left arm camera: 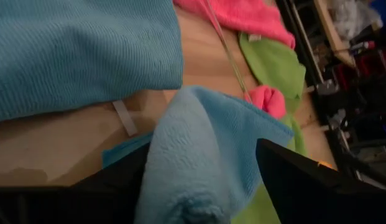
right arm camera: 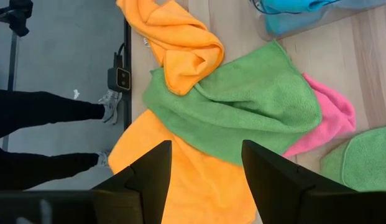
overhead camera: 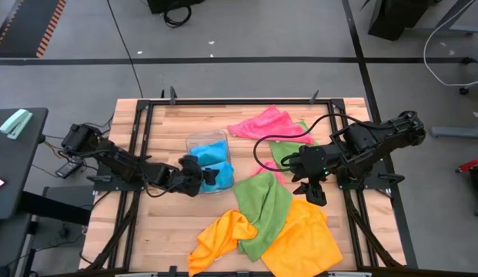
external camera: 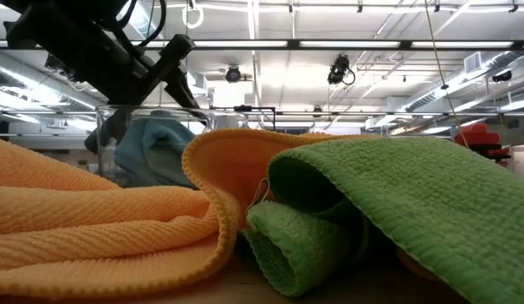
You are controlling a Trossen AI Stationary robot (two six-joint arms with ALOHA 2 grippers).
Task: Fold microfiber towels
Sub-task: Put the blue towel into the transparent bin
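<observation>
Your left end effector sits at the near edge of the clear tray at mid-bench. In the left wrist view its fingers stand wide, with a fold of blue towel lying loose between them; whether they touch it you cannot tell. A second blue towel lies folded beyond it, in the tray.

Your right end effector hovers over the pile to the right of the tray, fingers parted, gripping nothing.

The other towels lie unfolded on the bench:
- pink towel at the far side, past the tray;
- green towel draped across the middle of the pile;
- orange towel under the green one, at the near right;
- second orange towel bunched at the near left, touching the green.

A person's legs stand beside the bench.
</observation>
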